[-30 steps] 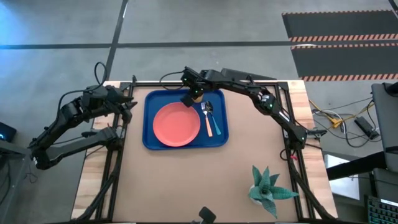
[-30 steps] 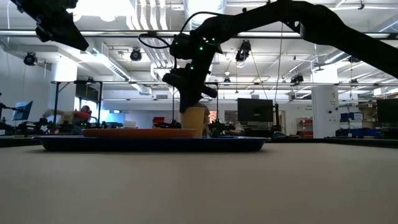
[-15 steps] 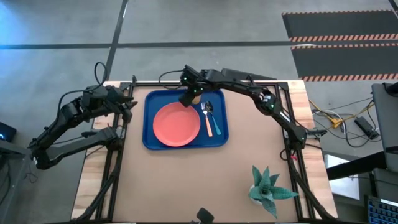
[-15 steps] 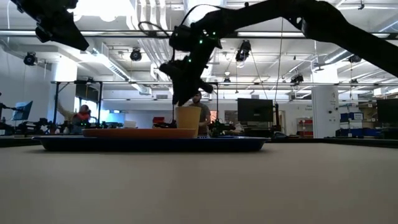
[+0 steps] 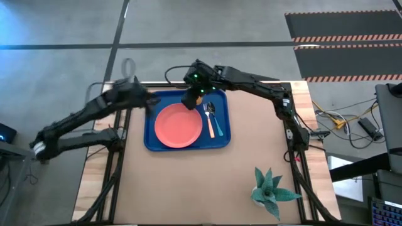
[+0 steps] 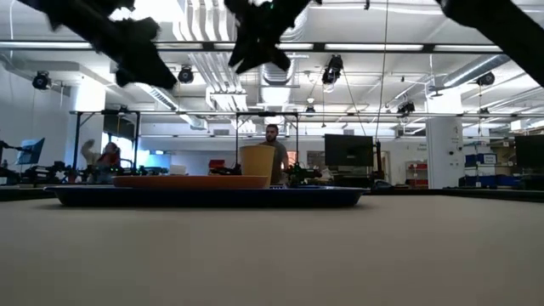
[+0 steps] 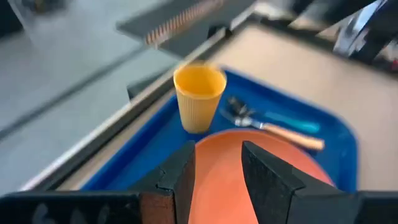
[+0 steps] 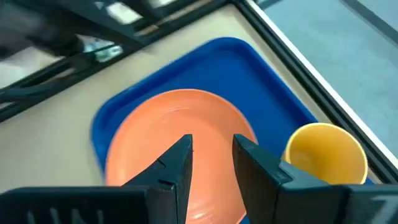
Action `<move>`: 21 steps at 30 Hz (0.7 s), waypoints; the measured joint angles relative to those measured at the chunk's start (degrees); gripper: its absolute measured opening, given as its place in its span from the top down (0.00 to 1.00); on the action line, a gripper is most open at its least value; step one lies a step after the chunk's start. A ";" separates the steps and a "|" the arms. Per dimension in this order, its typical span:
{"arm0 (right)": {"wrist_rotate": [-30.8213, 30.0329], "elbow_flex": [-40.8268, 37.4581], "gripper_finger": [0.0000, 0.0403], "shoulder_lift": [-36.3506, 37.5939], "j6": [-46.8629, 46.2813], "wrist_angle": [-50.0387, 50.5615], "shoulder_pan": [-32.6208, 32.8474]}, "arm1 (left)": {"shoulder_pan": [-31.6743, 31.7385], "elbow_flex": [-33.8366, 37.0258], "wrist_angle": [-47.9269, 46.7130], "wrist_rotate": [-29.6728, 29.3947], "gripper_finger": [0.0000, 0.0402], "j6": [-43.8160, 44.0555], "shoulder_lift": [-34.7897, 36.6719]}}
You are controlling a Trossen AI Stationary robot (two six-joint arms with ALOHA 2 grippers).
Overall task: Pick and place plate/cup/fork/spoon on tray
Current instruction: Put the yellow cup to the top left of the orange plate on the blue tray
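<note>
The tray (image 5: 154, 141) lay on the table (image 5: 201, 182) toward its far edge, and all four dishes were seen on it: the plate (image 5: 178, 125) at its middle, the cup (image 7: 199, 97) upright at the far corner just beside the plate, and the spoon (image 5: 209, 111) and the fork (image 5: 215, 127) lying side by side along the plate's right flank. The right pincer (image 5: 189, 99) was held above the cup, its fingers (image 8: 176, 163) parted with nothing between them. The left pincer (image 5: 143, 100) was stretched toward the tray's far-left corner, also spread apart and empty, and was blurred.

The placing was judged complete, so the danger lay in the arms themselves. The cup, light and tall, could be tipped onto the plate or off the rim if the right pincer were swung sideways before being raised clear. With both arms crowded over the same end of the tray, a collision could be caused, or the tray nudged, and the spoon and fork scattered
</note>
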State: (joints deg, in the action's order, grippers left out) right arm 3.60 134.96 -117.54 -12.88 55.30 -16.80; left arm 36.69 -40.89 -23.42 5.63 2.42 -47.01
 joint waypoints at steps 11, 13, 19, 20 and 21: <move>-0.57 0.00 0.72 10.75 -0.60 3.31 7.10 | 0.00 -20.88 2.76 0.11 0.67 -10.02 -29.48; -0.57 0.00 0.71 12.90 -0.59 3.37 8.28 | 0.21 -26.28 1.66 0.17 0.64 -10.75 -33.12; -0.59 0.00 0.71 18.62 -0.57 2.99 11.52 | 0.53 -39.66 -7.64 0.37 0.59 -10.73 -44.45; -0.61 0.00 0.71 19.46 -0.57 2.95 11.87 | 0.48 -41.66 -9.41 0.52 0.59 -10.75 -45.96; -0.60 0.00 0.71 20.16 -0.57 2.93 12.20 | 0.48 -43.37 -10.96 0.55 0.59 -10.89 -47.35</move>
State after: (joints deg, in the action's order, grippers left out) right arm 3.00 134.96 -97.37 -13.45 58.23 -4.61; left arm 37.17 -84.26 -34.38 6.17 -8.47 -94.37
